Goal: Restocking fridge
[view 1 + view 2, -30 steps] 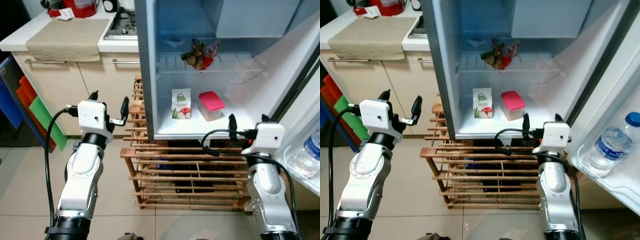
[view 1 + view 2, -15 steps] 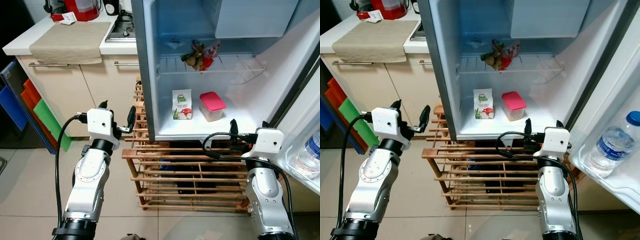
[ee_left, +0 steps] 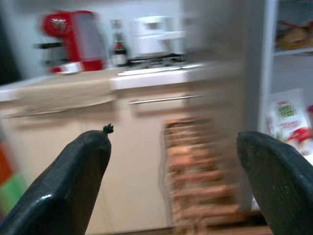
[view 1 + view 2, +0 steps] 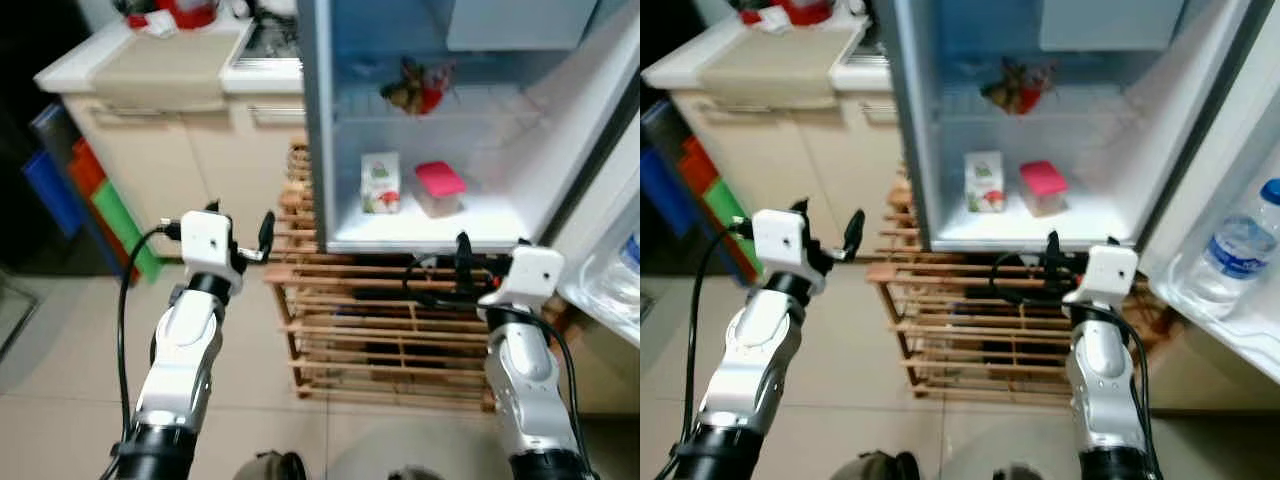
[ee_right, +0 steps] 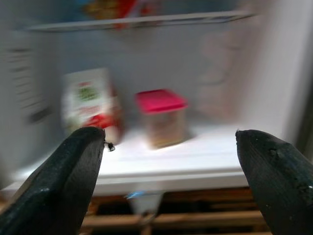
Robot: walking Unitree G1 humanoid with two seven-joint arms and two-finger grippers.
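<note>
I have both arms raised in front of the open fridge (image 4: pixel 318 130). My right gripper (image 5: pixel 168 161) is spread wide and empty, just short of the bottom shelf; straight ahead of it stand the carton (image 5: pixel 90 100) and, beside that, the pink-lidded container (image 5: pixel 164 115). My left gripper (image 3: pixel 176 161) is also wide and empty, out before the cabinets (image 3: pixel 146 147), the fridge off to its right.

A pink-lidded tub (image 4: pixel 439 188), a green-and-white carton (image 4: pixel 379 183), and, blurred, seemingly a red appliance (image 3: pixel 72 40)
</note>
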